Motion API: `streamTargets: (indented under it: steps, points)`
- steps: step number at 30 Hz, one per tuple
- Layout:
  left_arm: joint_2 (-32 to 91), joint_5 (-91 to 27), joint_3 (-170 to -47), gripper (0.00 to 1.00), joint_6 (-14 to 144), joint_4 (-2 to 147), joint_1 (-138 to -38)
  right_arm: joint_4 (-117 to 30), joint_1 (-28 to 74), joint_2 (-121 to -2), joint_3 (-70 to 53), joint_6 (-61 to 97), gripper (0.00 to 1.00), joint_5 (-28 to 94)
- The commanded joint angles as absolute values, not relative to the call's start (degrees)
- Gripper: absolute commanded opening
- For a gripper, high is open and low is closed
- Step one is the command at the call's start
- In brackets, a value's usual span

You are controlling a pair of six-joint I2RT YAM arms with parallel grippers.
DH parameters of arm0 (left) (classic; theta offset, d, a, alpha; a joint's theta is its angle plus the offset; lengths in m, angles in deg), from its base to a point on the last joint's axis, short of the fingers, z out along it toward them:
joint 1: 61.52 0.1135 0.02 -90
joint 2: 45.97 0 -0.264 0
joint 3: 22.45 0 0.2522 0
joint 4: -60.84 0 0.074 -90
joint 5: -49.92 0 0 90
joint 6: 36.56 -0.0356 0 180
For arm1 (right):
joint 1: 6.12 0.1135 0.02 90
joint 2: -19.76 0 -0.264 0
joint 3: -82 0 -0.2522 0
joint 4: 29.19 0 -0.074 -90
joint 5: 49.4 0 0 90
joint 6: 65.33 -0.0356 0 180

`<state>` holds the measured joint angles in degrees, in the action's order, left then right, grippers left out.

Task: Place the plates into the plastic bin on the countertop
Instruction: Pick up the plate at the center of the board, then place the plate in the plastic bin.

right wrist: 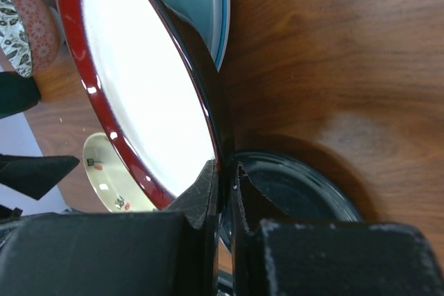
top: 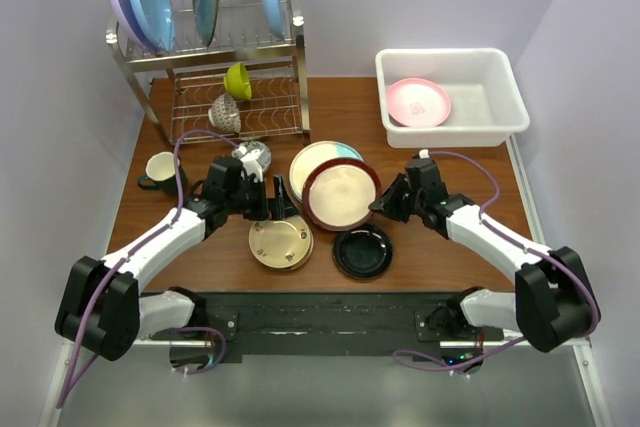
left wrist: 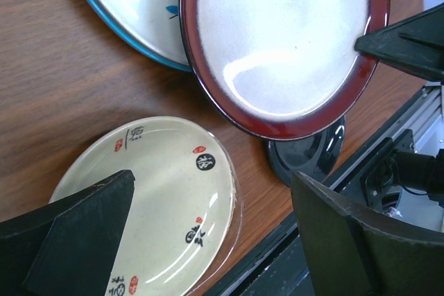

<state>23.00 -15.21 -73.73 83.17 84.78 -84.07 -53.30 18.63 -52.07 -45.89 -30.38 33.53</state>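
1. Now the maroon-rimmed plate [top: 342,194] sits at the middle of the countertop [top: 450,177], tilted, and overlaps a teal-rimmed plate [top: 310,162] behind it.
2. The right gripper [top: 385,205] is clenched on the maroon-rimmed plate's right rim, one finger on each face.
3. The gripped edge hangs over a glossy black plate [top: 362,251].
4. Left of the black plate lies a tan plate [top: 280,243]. It carries small red and black marks like stamped characters, too small to read.
5. The left gripper [top: 270,197] hovers above the tan plate with its fingers spread wide, holding nothing.
6. A pink plate [top: 418,101] lies in the white bin [top: 450,51] at the far right corner.
7. A wire rack [top: 240,57] with blue plates stands at the far left.
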Motion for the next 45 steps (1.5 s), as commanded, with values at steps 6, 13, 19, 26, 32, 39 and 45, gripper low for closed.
streamTargets:
  steps: [6,13,19,26,32,39,45]
  points:
    - [23.3,-10.8,-71.5,1.0,86.1,77.2,-84.2,-47.3,19.0,-44.0,-45.4,-33.4,0.0,29.2]
    - [24.3,-8.7,-70.5,1.0,87.5,73.5,-84.2,-46.7,19.0,-41.7,-45.5,-34.6,0.0,26.1]
    - [24.9,-7.9,-70.1,0.99,88.5,71.8,-84.2,-47.6,19.1,-39.7,-45.3,-34.4,0.0,23.8]
    - [25.1,-7.4,-69.5,0.99,90.0,69.9,-84.2,-46.8,21.4,-38.6,-45.2,-34.7,0.0,21.4]
    - [25.2,-6.0,-69.3,0.94,90.9,68.1,-84.2,-46.6,24.1,-39.4,-44.9,-33.9,0.0,19.2]
    - [24.8,-2.8,-68.5,0.23,92.6,64.3,-84.2,-45.2,25.4,-38.6,-46.4,-34.3,0.0,18.9]
    - [24.3,-1.9,-68.1,0.0,93.2,63.4,-84.2,-43.3,25.3,-38.5,-48.3,-34.0,0.0,17.9]
